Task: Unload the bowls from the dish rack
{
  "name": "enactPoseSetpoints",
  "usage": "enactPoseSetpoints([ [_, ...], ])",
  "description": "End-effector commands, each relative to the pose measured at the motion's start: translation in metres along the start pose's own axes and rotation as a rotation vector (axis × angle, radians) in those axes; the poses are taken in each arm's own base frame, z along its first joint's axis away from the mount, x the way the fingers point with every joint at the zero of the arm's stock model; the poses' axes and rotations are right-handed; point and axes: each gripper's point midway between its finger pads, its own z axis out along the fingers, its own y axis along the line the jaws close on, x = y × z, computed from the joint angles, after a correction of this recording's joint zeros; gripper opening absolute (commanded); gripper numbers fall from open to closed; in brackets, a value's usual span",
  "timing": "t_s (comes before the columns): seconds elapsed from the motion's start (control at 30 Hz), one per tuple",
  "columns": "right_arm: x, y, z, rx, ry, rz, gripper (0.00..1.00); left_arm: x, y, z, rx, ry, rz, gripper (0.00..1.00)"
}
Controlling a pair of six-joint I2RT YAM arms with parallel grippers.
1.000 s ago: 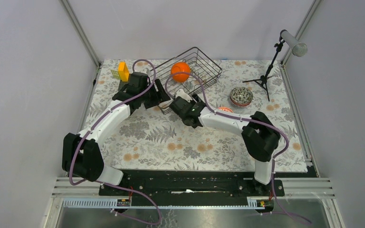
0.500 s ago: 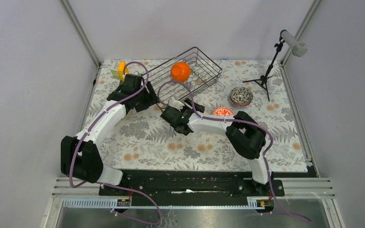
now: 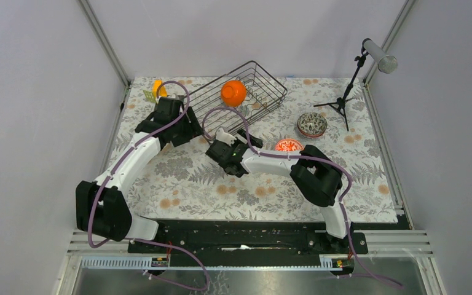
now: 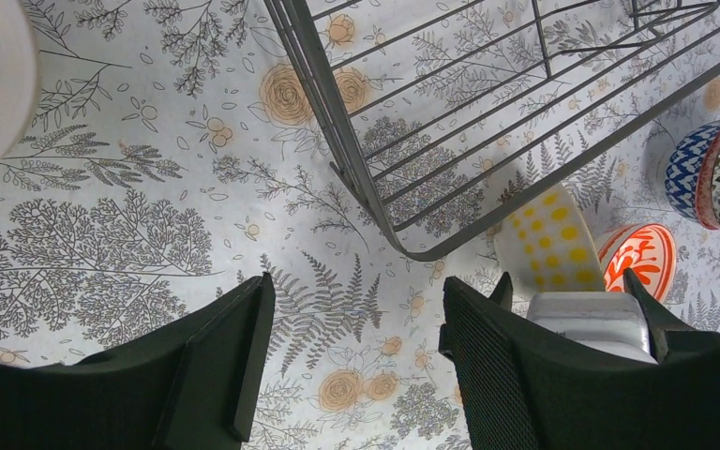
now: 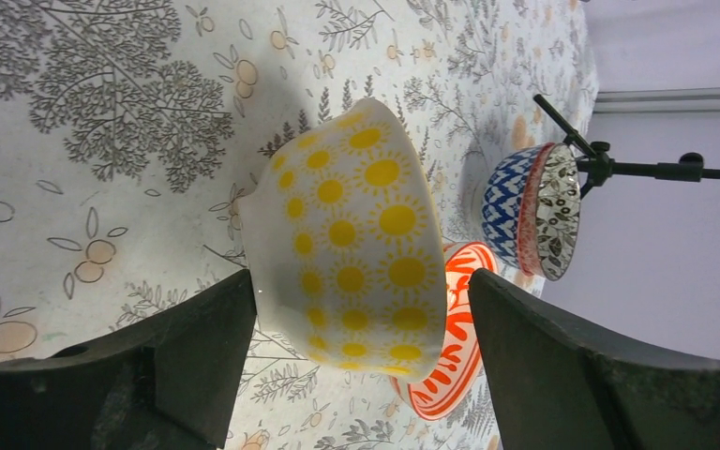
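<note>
Plain grey walls [image 3: 252, 31] closed in a bench [image 3: 252, 196] covered with a grey floral cloth. At its far middle stood the dish rack [image 3: 275, 86], set askew to the bench's edges, with an orange bowl [image 3: 233, 92] inside it. A yellow block [image 3: 157, 88] lay at the far left corner. A black tripod stand [image 3: 346, 95] stood at the far right.

Three bowls were out of the rack, on the cloth to its right and near side:
- A blue-and-white bowl [image 3: 311, 125] with a dark speckled inside stood upright near the stand's feet.
- A red-patterned bowl [image 3: 288, 145] sat just beside the right forearm.
- A yellow-dotted bowl [image 5: 356, 234], cream with yellow spots, lay tipped on its side just ahead of the right gripper [image 5: 356, 291].

That gripper's fingers [image 5: 197, 347] were spread wide, clenching nothing. A gap showed between the bowl's rim and the finger on that side. At the bowl's foot I could not tell whether the other finger touched.

The left gripper [image 4: 354, 309] hung released over bare cloth, just short of the rack's near corner [image 4: 412, 248], with nothing between its fingers.
</note>
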Motion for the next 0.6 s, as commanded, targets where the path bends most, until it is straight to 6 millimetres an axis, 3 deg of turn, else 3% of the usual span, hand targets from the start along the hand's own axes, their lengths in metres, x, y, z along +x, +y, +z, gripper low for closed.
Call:
enactPoseSetpoints([
  [0.0, -0.008, 0.022, -0.018, -0.080, -0.029, -0.060, 0.90, -0.030, -0.026, -0.015, 0.104, -0.121, -0.011, 0.72],
  [0.2, -0.007, 0.045, -0.025, -0.226, -0.034, -0.033, 0.91, -0.032, -0.026, -0.016, 0.105, -0.126, -0.015, 0.72],
  [0.57, -0.003, 0.071, -0.033, -0.384, -0.034, -0.026, 0.74, -0.032, -0.025, -0.018, 0.106, -0.129, -0.019, 0.72],
])
